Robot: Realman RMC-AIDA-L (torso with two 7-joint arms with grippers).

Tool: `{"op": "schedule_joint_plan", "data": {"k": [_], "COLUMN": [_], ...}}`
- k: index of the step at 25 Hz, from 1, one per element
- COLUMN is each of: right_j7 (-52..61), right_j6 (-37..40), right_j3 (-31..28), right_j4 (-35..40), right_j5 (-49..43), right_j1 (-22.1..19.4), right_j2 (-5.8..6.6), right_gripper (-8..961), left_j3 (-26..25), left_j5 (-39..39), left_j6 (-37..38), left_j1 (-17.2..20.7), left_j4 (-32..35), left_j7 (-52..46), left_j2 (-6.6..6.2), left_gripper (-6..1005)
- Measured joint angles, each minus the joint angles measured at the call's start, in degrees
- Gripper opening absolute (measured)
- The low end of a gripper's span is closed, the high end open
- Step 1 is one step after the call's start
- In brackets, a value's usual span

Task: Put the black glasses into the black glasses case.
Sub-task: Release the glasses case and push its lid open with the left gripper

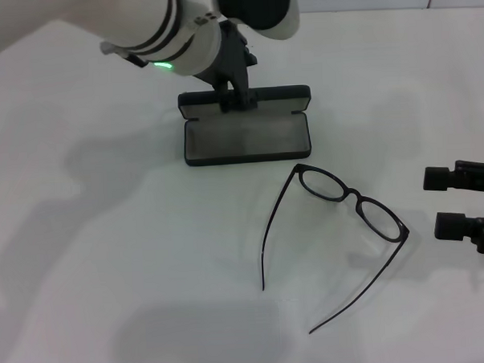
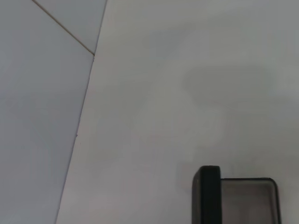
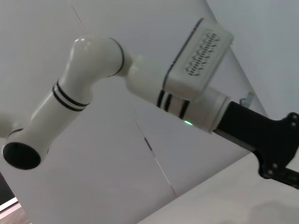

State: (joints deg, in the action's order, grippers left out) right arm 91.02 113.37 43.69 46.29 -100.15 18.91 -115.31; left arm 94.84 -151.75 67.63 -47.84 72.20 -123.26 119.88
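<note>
Two grippers, one working: the left gripper is above the open black glasses case, not yet gripping it. Beside the right gripper's wide fingers lie the black glasses; closing the left gripper at the case comes next.

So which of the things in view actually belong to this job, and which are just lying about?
Belonging to the job:
- black glasses, unfolded on the table
- black glasses case, open, grey lining showing
- left pincer, above the case
- right pincer, beside the glasses, open

Lying about:
- nothing but the white table
</note>
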Motion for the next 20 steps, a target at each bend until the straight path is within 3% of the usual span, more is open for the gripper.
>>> {"op": "schedule_joint_plan", "data": {"k": [20], "right_j7": [-3.02], "right_j6": [-0.40], "right_j3": [-0.53], "right_j4": [-3.35], "right_j5": [0.01], "right_j1": [-0.02], "right_j2": [0.09], "right_gripper": [795], "left_j3": [0.03], "left_j5": [0.36], "left_j6": [-4.60], "left_j1": [-9.04], "left_j4": [-17.05], "left_j7": [2.01], "left_j2": [0.13], "left_gripper": [469]}}
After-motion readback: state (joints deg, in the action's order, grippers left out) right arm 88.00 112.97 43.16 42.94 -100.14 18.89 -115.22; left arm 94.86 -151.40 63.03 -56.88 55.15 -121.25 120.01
